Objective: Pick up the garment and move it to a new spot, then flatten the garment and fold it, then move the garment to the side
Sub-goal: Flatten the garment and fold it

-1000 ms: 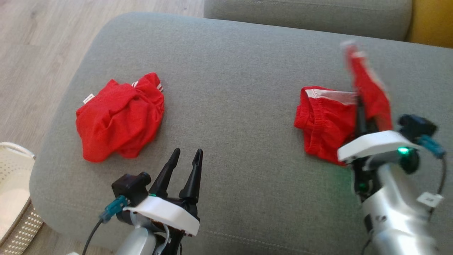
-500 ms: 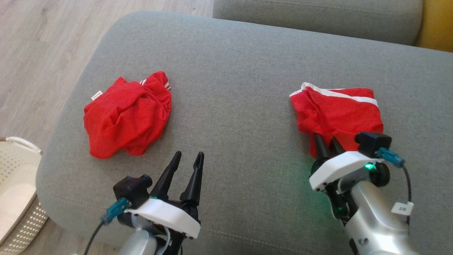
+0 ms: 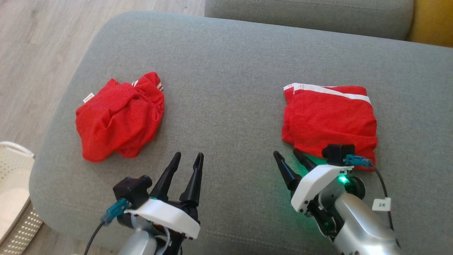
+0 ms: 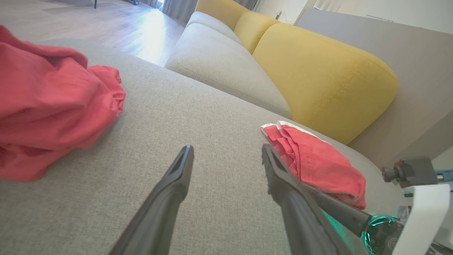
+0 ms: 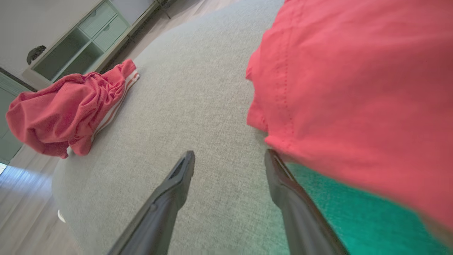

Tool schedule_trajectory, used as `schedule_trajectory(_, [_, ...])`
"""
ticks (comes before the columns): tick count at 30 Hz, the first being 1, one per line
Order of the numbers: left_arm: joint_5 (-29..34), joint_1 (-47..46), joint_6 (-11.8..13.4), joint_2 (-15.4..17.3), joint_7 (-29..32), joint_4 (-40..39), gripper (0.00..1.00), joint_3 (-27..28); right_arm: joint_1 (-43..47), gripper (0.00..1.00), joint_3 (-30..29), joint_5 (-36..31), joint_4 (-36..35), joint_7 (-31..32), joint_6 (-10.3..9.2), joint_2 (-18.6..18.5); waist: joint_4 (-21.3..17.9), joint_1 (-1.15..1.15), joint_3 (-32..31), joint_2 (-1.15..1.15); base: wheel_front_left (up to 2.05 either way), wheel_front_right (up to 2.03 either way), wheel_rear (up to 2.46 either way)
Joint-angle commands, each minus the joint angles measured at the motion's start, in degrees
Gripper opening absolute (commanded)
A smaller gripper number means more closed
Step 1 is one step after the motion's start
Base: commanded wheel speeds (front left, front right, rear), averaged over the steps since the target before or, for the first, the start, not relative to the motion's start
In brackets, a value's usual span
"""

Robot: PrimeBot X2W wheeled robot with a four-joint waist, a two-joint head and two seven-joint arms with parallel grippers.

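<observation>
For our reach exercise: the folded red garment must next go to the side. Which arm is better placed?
Right, probably. The right gripper stands open close beside the near edge of the folded garment; the left gripper, also open, sits farther off, nearer the crumpled garment.

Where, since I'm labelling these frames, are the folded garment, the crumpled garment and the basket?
folded garment point(image 3: 327, 118), head view, middle of its flat top.
crumpled garment point(image 3: 118, 118), head view, centre of the heap.
basket point(image 3: 16, 148), head view, on its pale rim.
</observation>
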Motion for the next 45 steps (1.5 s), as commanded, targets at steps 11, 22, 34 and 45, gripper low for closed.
schedule_trajectory(11, [-0.3,-1.25,0.96,0.09,-0.7,-3.16,1.0,5.37,0.86,1.0,2.14,3.73,-12.15,-3.25,-0.04,-3.61,-3.13,0.0,-1.65,0.0,0.0,0.0,0.0])
schedule_trajectory(22, [-0.7,-1.0,0.98,0.09,-0.7,-5.35,1.0,9.25,7.83,1.0,-14.09,-16.85,-24.39,-10.75,-0.04,-6.4,-7.6,0.0,-2.59,0.0,0.0,0.0,0.0])
schedule_trajectory(34, [-0.35,1.89,1.17,0.09,-0.7,-5.55,1.0,10.4,17.92,1.0,-24.42,-33.05,-32.79,-14.1,-0.04,-0.51,-9.49,0.0,-2.4,0.0,0.0,0.0,0.0])
schedule_trajectory(45, [-0.17,3.09,0.76,0.09,-0.7,-5.72,1.0,9.59,18.88,1.0,-25.24,-34.96,-31.34,-14.81,-0.04,0.64,-9.64,0.0,-2.98,0.0,0.0,0.0,0.0])
